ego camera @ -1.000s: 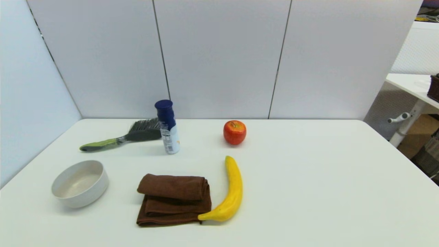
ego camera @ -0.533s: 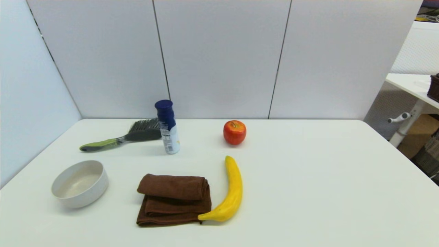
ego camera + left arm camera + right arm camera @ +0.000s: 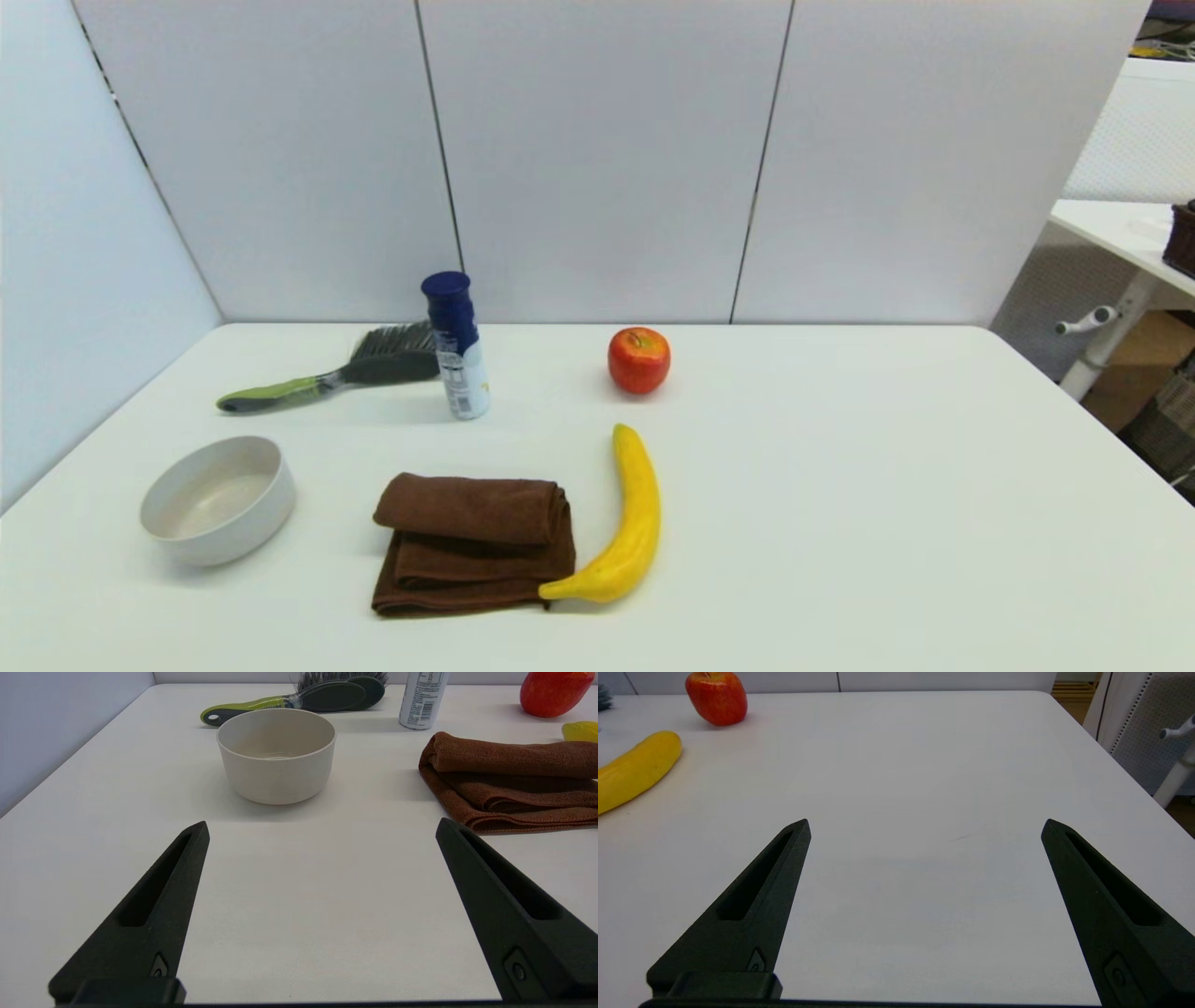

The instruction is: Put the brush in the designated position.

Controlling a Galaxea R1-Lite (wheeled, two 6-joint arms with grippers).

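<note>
The brush [image 3: 336, 375] lies flat at the back left of the table, its lime-green and grey handle toward the left and its dark bristles beside the spray can. The left wrist view shows the brush [image 3: 299, 701] beyond the bowl. My left gripper [image 3: 322, 828] is open, low over the near left of the table, well short of the bowl and brush. On the near right side my right gripper [image 3: 924, 826] hangs open above bare table. Neither arm shows in the head view.
A blue-capped spray can [image 3: 456, 347] stands upright right of the brush head. A white bowl [image 3: 217, 499] sits front left, a folded brown cloth [image 3: 473, 544] and a banana [image 3: 627, 523] front centre, an apple [image 3: 639, 359] behind. Wall panels close the back and left.
</note>
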